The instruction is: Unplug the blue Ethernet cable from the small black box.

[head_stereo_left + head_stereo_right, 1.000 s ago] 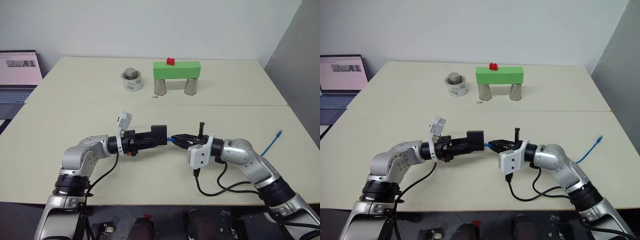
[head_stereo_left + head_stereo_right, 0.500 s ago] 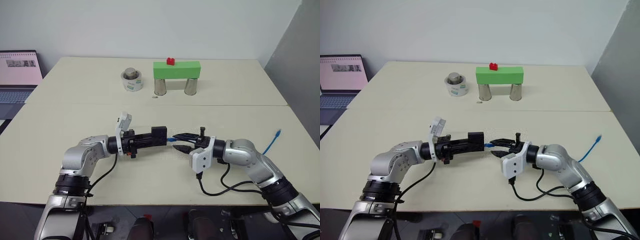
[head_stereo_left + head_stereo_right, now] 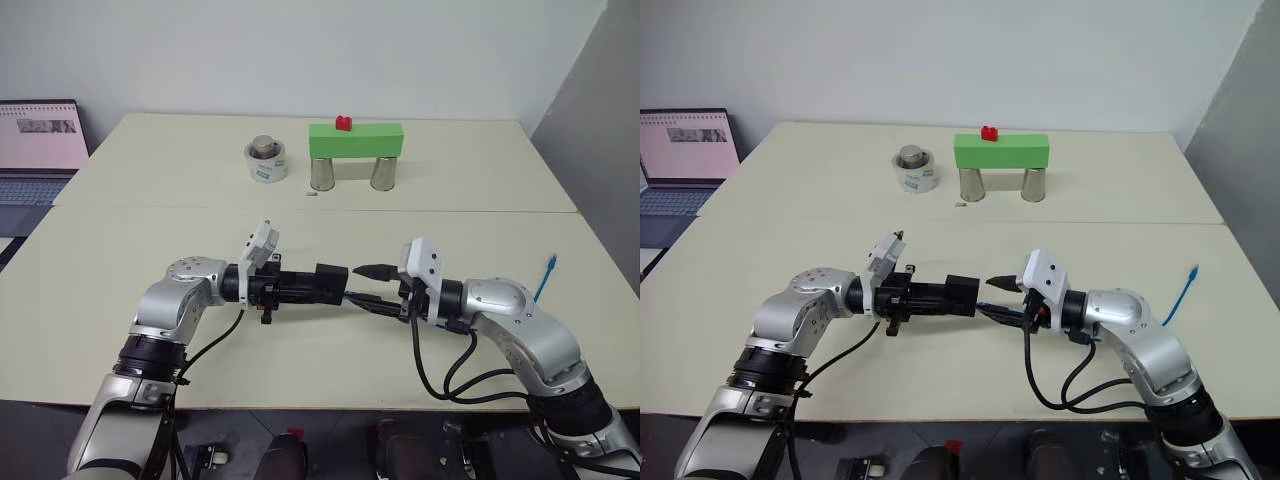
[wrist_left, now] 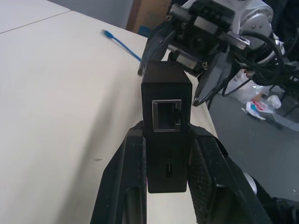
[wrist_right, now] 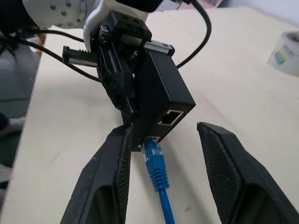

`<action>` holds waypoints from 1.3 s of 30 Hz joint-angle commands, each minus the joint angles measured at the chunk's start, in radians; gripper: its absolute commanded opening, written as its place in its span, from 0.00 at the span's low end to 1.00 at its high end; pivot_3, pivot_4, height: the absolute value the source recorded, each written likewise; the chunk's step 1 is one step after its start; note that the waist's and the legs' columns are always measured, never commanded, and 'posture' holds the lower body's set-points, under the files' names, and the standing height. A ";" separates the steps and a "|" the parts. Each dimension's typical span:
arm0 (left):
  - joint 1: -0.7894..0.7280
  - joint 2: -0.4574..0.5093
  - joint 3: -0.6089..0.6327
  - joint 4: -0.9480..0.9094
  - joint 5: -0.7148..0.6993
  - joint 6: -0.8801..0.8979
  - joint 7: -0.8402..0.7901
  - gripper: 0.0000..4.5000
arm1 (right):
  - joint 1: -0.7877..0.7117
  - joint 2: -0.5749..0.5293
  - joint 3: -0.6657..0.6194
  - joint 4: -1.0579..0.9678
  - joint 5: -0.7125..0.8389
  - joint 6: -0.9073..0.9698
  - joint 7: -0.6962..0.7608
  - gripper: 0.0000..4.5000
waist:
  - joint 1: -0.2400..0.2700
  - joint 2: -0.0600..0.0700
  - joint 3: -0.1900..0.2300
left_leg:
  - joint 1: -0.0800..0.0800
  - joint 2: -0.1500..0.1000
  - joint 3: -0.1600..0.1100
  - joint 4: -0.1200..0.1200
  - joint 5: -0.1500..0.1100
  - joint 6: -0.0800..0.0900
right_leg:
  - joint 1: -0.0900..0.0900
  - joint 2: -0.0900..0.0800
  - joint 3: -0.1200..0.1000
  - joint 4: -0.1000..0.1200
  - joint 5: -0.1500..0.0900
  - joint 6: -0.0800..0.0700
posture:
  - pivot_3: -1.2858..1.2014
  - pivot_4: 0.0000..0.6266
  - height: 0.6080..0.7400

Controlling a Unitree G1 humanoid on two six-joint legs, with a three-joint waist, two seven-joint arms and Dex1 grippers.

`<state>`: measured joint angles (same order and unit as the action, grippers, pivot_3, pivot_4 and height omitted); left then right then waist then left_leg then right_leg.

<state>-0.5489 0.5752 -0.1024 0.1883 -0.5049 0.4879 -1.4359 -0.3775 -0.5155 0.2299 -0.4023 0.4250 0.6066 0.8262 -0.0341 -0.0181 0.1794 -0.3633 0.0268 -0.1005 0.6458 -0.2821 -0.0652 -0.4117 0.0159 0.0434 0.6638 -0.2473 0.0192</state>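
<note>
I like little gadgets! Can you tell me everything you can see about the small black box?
The small black box is matte black and blocky, like plastic. One face has a squarish port with a smaller slot below it. The left gripper holds it shut between its black fingers, above the table. In the right wrist view, the blue Ethernet cable has its plug right at the box's lower edge.

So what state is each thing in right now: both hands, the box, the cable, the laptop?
Left hand: shut on the small black box.
Right hand: open, holding nothing.
Small black box: gripped, blue cable in one network port.
Blue Ethernet cable: still plugged into the box.
Laptop: lid up, screen lit.
</note>
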 commanded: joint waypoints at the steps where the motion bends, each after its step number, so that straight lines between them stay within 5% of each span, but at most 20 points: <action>1: -0.028 0.007 0.016 -0.023 -0.005 -0.023 -0.013 0.18 | -0.027 0.000 -0.031 -0.037 0.081 0.089 0.011 0.51 | 0.000 0.000 0.000 | 0.000 0.000 0.000 0.000 0.000 0.000 | 0.000 0.000 0.000 0.000 0.000 0.000 | 0.52 0.24 1.00; 26: -0.002 0.016 0.076 -0.031 -0.104 0.095 0.002 0.18 | -0.068 0.062 -0.136 0.038 0.300 0.253 0.008 0.51 | -0.001 0.000 0.000 | 0.000 0.000 0.000 0.000 0.000 0.000 | 0.000 0.000 0.000 0.000 0.000 0.000 | 0.52 0.24 1.00; 39: -0.003 0.008 0.076 -0.044 -0.107 0.099 0.010 0.18 | -0.068 0.073 -0.123 0.048 0.295 0.256 -0.026 0.51 | -0.001 0.000 0.000 | 0.000 0.000 0.000 0.000 0.000 0.000 | -0.001 0.000 0.000 0.000 0.000 0.000 | 0.52 0.24 1.00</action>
<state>-0.5486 0.5837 -0.0523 0.1730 -0.5898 0.5879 -1.4271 -0.4281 -0.4487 0.1169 -0.3325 0.7094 0.8712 0.8040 -0.0355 -0.0180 0.1795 -0.3637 0.0270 -0.1004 0.6455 -0.2821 -0.0651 -0.4124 0.0160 0.0434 0.6634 -0.2474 0.0193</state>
